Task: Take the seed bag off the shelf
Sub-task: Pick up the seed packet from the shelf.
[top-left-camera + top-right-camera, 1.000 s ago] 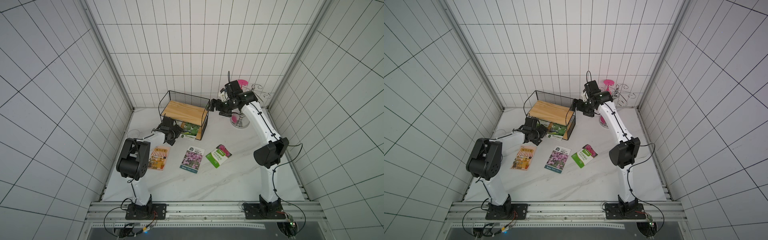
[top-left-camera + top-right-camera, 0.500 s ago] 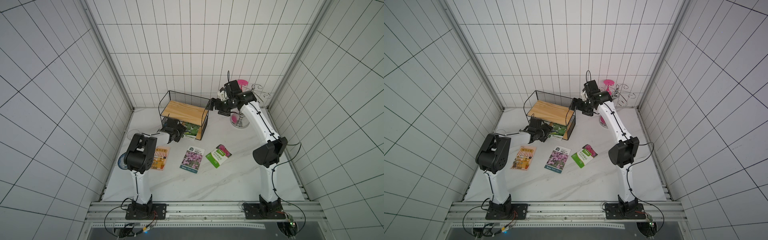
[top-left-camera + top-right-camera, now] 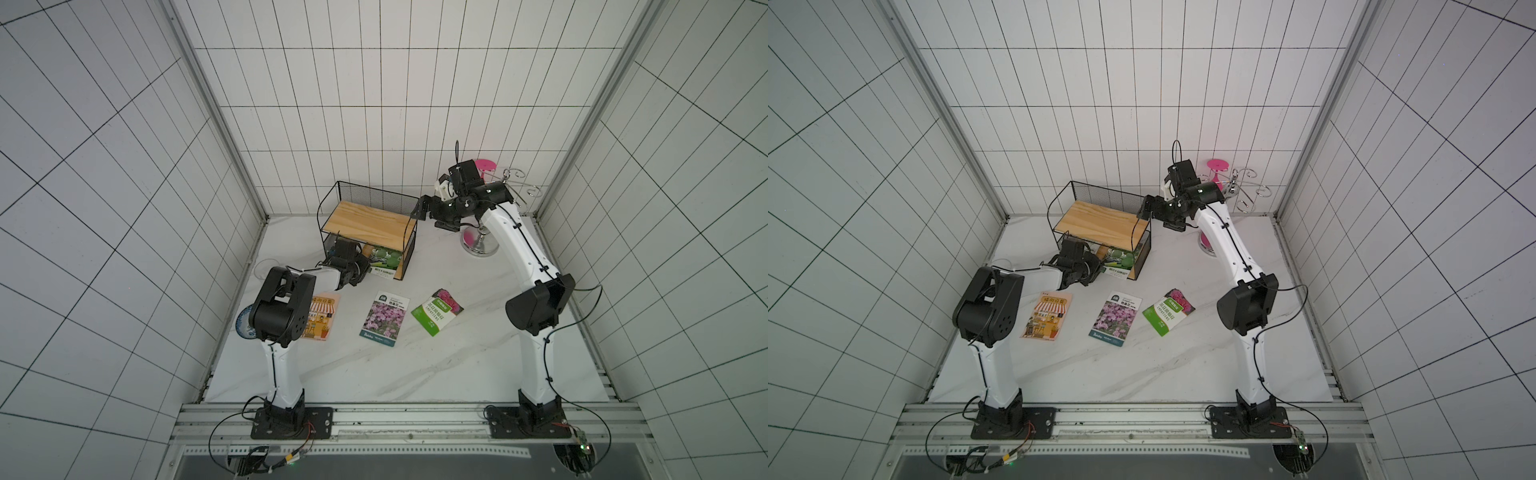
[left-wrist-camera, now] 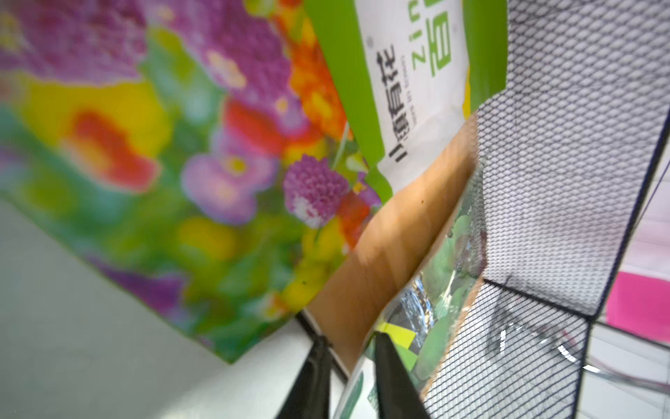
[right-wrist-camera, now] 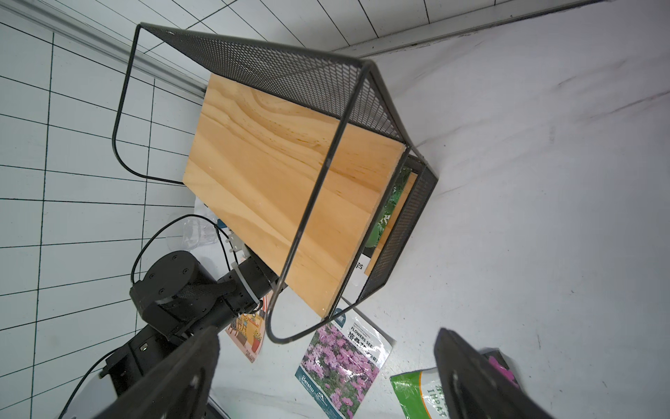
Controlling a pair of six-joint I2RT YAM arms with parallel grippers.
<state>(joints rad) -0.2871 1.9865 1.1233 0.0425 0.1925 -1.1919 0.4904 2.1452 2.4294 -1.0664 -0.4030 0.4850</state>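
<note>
I have the left gripper [image 4: 350, 340] at the near, open side of the shelf [image 3: 370, 224], low at the bottom board. The seed bag [image 3: 384, 261], the one with green leaves, lies flat on that lower board toward the right end, and its white edge sticks out a little over the near rim. In the left wrist view the two black fingers [image 4: 393, 377] are drawn almost together, with this edge of the bag between them. I judge it a pinch, but how firm it is I cannot tell.

The right gripper [image 5: 328, 335] hangs with its jaws wide apart and empty, just beside the upper right corner of the shelf and not touching it.

What worries me:
- The pinch is only on a thin, glossy edge, so the bag can slip out when I pull.
- The wire rim and the board edge are very close to the fingers. If one finger catches them, the whole shelf will slide toward me, because nothing holds it.
- The top board is low above the bag. If I lift early, the bag or the wrist will hit it, so I think the pull must go out toward the near side first.
- A colourful flower packet [image 4: 174, 152] is just beside the bag on the same board and may be dragged along.
- Three other packets [image 3: 384, 318] lie on the table [image 3: 415, 374] in front, where the bag could land on them.
</note>
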